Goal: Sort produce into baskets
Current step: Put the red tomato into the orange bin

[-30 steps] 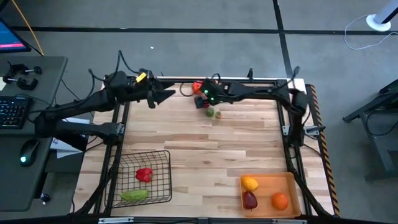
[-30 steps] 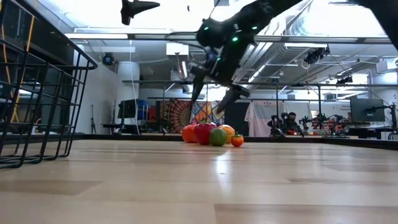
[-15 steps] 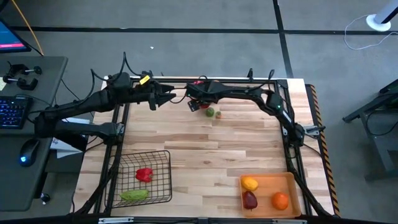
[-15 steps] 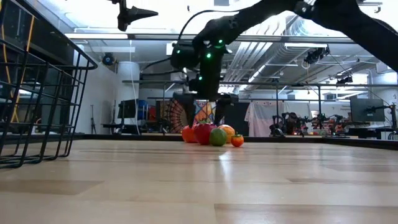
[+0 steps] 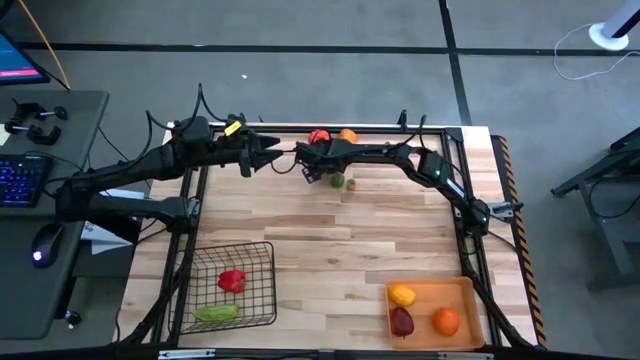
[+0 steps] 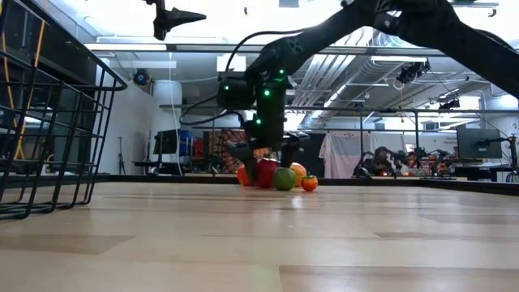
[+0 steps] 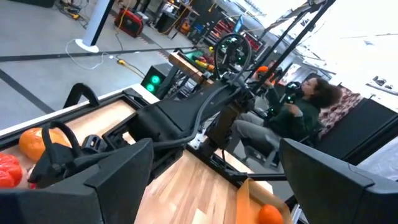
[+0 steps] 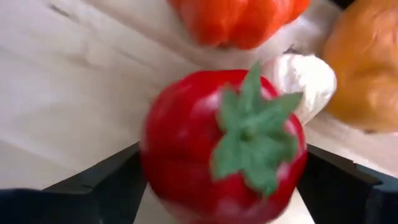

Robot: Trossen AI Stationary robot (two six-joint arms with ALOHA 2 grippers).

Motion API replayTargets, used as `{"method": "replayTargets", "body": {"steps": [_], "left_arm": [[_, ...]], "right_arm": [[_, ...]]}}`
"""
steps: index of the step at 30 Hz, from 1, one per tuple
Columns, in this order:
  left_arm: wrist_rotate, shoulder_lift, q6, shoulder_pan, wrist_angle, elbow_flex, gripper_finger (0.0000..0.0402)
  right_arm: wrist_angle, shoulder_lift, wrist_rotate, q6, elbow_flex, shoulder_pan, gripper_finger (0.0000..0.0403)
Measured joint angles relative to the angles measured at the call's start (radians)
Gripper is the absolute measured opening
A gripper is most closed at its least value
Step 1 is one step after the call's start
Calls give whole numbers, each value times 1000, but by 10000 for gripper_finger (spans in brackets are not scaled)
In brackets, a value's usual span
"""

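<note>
Right end effector (image 8: 217, 205), fingers open either side of red tomato (image 8: 224, 146) at far tabletop (image 5: 320, 225) edge, stem facing wrist; left end effector (image 5: 272, 152) open, just left.

My right gripper (image 5: 312, 165) is covering most of the red tomato (image 8: 224, 146) from above. The tomato is hiding part of the white piece (image 8: 301, 78). The frame edge is cutting off the orange pepper (image 8: 239, 18).
</note>
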Motion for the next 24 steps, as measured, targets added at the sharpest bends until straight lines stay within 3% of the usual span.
{"method": "replayTargets", "body": {"steps": [10,18,24], "left_arm": [[6,-1,-3,0,1,0,337],[120,-78,-1,11,130,-2,337],[87,-159,7,11,287,0,337]], "right_arm": [[50,-24,-34,-70,2,2,271],[56,-200,-22,-363,2,127,270],[296,-245,-254,-558,0,274,270]]}}
